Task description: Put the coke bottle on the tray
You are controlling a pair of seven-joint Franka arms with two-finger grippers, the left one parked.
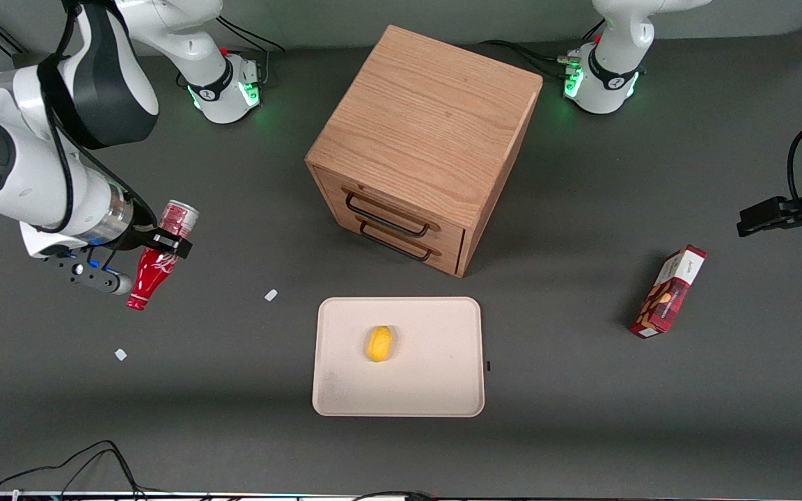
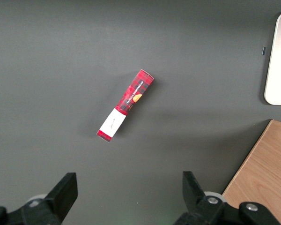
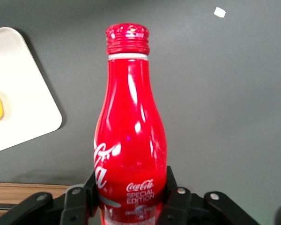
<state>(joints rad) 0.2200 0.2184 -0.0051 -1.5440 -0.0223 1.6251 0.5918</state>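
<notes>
Grip: black two-finger gripper (image 1: 168, 243) clamps the slim red contoured coke bottle (image 1: 157, 266) at its wide lower body, aloft toward the working arm's end, well apart from the flat cream-beige tray (image 1: 443, 390). Likely rigid, glossy, slippery; hold low. Right wrist view alone shows finger (image 3: 77, 206) contact; front view shows the gap to the tray.

Front view: high, steeply downward, distant; takes in the whole table (image 1: 582, 431), cabinet (image 1: 429, 132) centre, tray (image 1: 345, 390) below it.
Right wrist view: very near, sighting along the coke bottle (image 3: 131, 140) clamped in the gripper (image 3: 131, 206); shares the tray (image 3: 33, 108) corner.
Left wrist view: moderately high, straight down; shares the snack box (image 2: 125, 104), the tray (image 2: 277, 70) edge and the cabinet (image 2: 264, 173) corner.
</notes>
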